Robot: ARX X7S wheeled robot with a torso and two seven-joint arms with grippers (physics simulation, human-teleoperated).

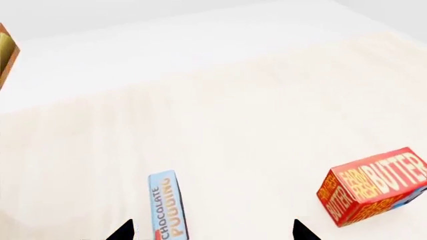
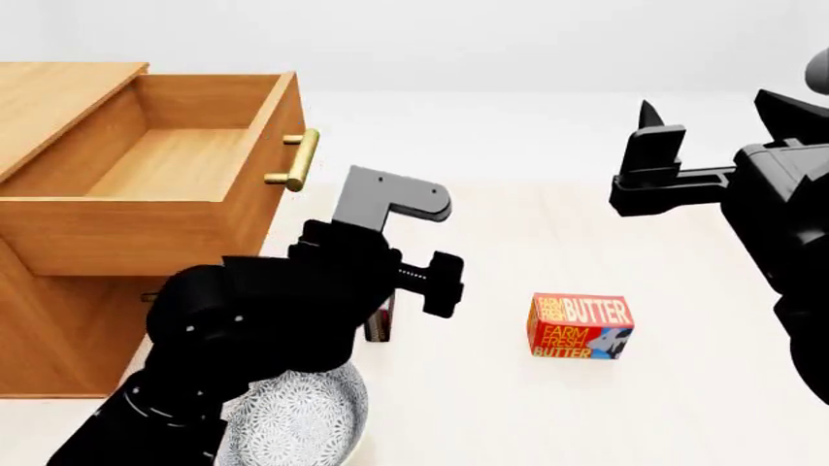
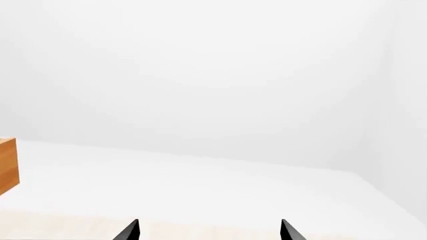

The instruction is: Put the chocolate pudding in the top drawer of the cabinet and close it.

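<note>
Nearest in the head view, a patterned plate (image 2: 291, 422) sits under the left arm. Left claw (image 1: 212, 231) hangs spread above the counter (image 1: 253, 130), the chocolate pudding (image 1: 169, 205) standing on edge between its tips, nearer one, long axis running straight away from the wrist. Butter box (image 2: 580, 326) beside. Beyond, top drawer (image 2: 162, 228) gapes open. Right claw (image 2: 706, 121) is raised, spread, empty and well apart, so the left is nearer.
</note>
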